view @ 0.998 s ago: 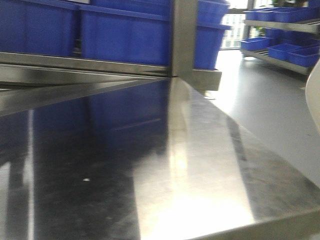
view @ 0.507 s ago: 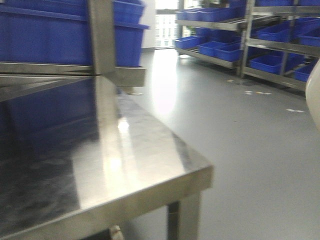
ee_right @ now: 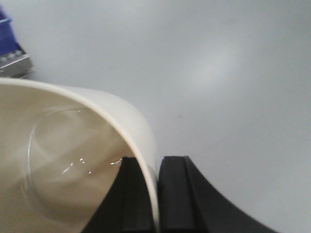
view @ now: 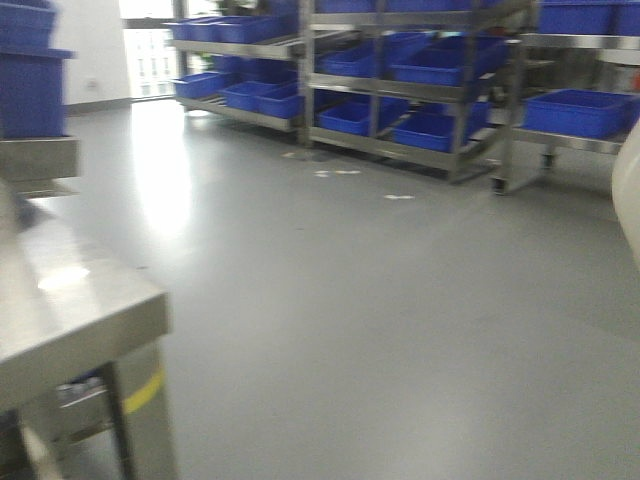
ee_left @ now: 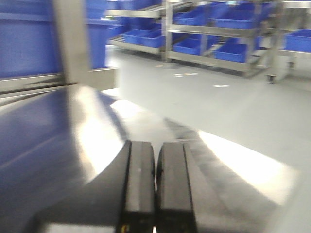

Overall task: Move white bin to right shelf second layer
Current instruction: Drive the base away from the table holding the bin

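Update from my seat: the white bin (ee_right: 73, 160) is up off everything, its cream rim pinched between the fingers of the right gripper (ee_right: 156, 194), one finger inside the mouth and one outside the wall, with only grey floor (ee_right: 233, 73) under it. On the front camera I just catch a blurry sliver of it at the right edge. The left gripper (ee_left: 155, 184) is clamped closed on nothing, pads touching, hovering over the shiny steel table (ee_left: 58, 136). Further out, the table corner sits at the left, open floor runs across, and steel racks (view: 400, 95) loaded with blue crates (view: 570, 110) line the far side. Everything's a bit smeared.
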Robot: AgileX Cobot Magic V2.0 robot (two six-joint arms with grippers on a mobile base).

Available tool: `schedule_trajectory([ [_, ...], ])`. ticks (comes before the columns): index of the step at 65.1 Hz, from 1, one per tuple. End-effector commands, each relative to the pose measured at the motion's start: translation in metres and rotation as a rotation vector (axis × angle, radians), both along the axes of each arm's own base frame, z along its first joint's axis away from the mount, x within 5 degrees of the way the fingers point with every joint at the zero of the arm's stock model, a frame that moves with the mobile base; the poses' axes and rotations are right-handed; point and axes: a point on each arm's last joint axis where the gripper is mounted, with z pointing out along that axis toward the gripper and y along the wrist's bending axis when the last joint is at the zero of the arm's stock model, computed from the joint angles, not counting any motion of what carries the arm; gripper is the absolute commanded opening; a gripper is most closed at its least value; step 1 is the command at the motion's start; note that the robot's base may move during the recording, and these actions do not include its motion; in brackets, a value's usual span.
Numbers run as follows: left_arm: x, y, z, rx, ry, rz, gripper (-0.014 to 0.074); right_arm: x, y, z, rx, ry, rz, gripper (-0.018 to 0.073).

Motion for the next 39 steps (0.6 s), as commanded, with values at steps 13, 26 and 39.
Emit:
schedule_trajectory([
  [13, 0.0004, -0.0003, -0.0037, -0.008, -0.066, -0.004, 0.0085, 0.0033, -0.0005, 0.0158, 0.009, -0.115, -0.010, 0.0048],
  [26, 0.0004, -0.0003, -0.0037, -0.008, -0.066, -0.004, 0.0085, 0.0033, -0.0005, 0.0158, 0.009, -0.115, -0.010, 0.0048],
  [39, 0.0004, -0.0003, -0.0037, -0.008, -0.066, -0.004, 0.0085, 0.0033, -0.0005, 0.0158, 0.009, -0.115, -0.010, 0.0048],
])
